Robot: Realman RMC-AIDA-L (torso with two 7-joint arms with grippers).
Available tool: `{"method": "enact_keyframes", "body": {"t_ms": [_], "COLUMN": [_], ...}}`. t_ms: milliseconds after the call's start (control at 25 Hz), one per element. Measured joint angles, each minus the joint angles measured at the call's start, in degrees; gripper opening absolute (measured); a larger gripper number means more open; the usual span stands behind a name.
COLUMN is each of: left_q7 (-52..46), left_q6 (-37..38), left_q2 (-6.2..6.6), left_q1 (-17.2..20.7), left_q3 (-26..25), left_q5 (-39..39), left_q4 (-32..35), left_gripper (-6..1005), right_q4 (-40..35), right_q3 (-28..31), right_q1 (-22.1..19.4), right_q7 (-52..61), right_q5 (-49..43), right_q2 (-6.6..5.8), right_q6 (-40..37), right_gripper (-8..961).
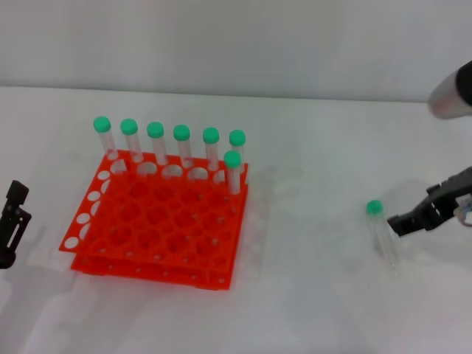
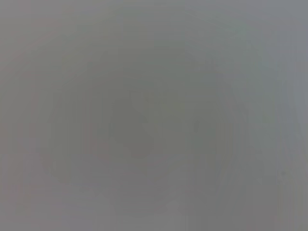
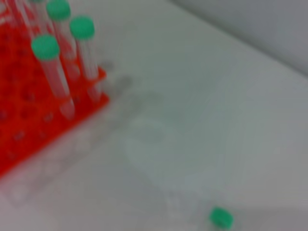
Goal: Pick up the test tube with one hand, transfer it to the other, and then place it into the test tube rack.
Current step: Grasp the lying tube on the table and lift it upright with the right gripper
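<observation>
A clear test tube with a green cap (image 1: 382, 232) lies on the white table at the right, apart from the rack. Its cap also shows in the right wrist view (image 3: 221, 217). My right gripper (image 1: 400, 221) is low over the table, its tip just right of the lying tube, close to its upper part. The orange-red test tube rack (image 1: 158, 228) stands at the left centre and also shows in the right wrist view (image 3: 29, 120). My left gripper (image 1: 11, 221) is parked at the far left edge, beside the rack. The left wrist view shows only flat grey.
Several green-capped tubes (image 1: 182, 144) stand upright in the rack's back row, with one more (image 1: 233, 169) in the row before it at the right. At least four of them show in the right wrist view (image 3: 53, 67). A grey wall runs behind the table.
</observation>
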Motion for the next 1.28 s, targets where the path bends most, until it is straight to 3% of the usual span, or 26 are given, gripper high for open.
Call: {"method": "enact_keyframes", "body": {"t_ms": [240, 760, 1280], "left_q7": [0.02, 0.08, 0.14], "left_q6": [0.71, 1.88, 1.92], "left_q2": [0.05, 0.09, 0.18], "left_q1": [-0.13, -0.24, -0.12], "left_q3": [0.0, 0.0, 0.0], "left_q5": [0.13, 0.21, 0.2], "left_q4": [0.0, 0.12, 0.44], "left_gripper": [697, 696, 696], "right_q4": [5.63, 11.67, 19.64], "right_q3": [-5.7, -9.86, -11.56], "right_q1": [2.81, 6.15, 9.78], "right_q7": [3.86, 7.2, 8.59], "right_q5": [-4.4, -2.15, -4.35], "right_q2": [0.17, 0.68, 0.51], "right_q6": [0.61, -2.48, -5.51], "right_gripper": [741, 613, 607]}}
